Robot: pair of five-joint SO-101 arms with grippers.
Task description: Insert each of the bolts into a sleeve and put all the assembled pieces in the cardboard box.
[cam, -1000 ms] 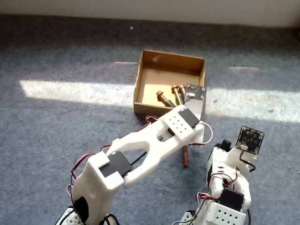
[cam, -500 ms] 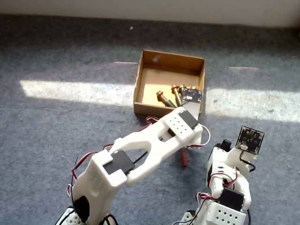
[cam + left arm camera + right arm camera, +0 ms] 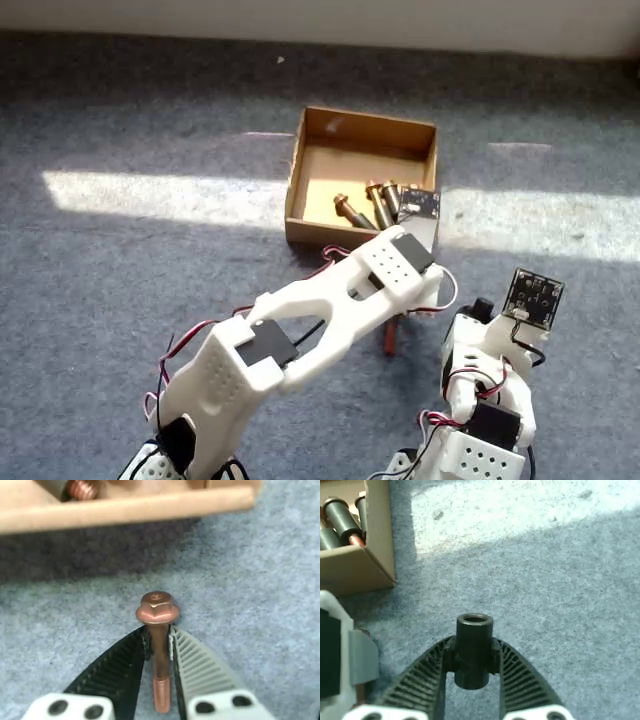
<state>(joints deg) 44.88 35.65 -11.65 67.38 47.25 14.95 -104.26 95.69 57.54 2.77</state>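
Copper bolt [image 3: 157, 611] is sitting clamped by its shank in left gripper [image 3: 158, 639], jaws narrowed on it, near cardboard box [image 3: 125, 507]. Right gripper [image 3: 472, 650] is pinching black sleeve [image 3: 474, 630], jaws part-open around it.

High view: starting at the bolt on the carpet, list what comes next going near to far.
bolt in the left gripper → near wall of the cardboard box → assembled pieces inside it → the box's far wall

Glossy copper-brown bolt [image 3: 159, 652]. Matte black sleeve [image 3: 474, 650]. Tan cardboard box [image 3: 368, 120]. Flecked blue-grey carpet [image 3: 120, 290], with a pale sunlit band. White left arm [image 3: 330, 300], red and black wires [image 3: 180, 345]. Left gripper [image 3: 158, 635] fingers ribbed, one black, one grey.
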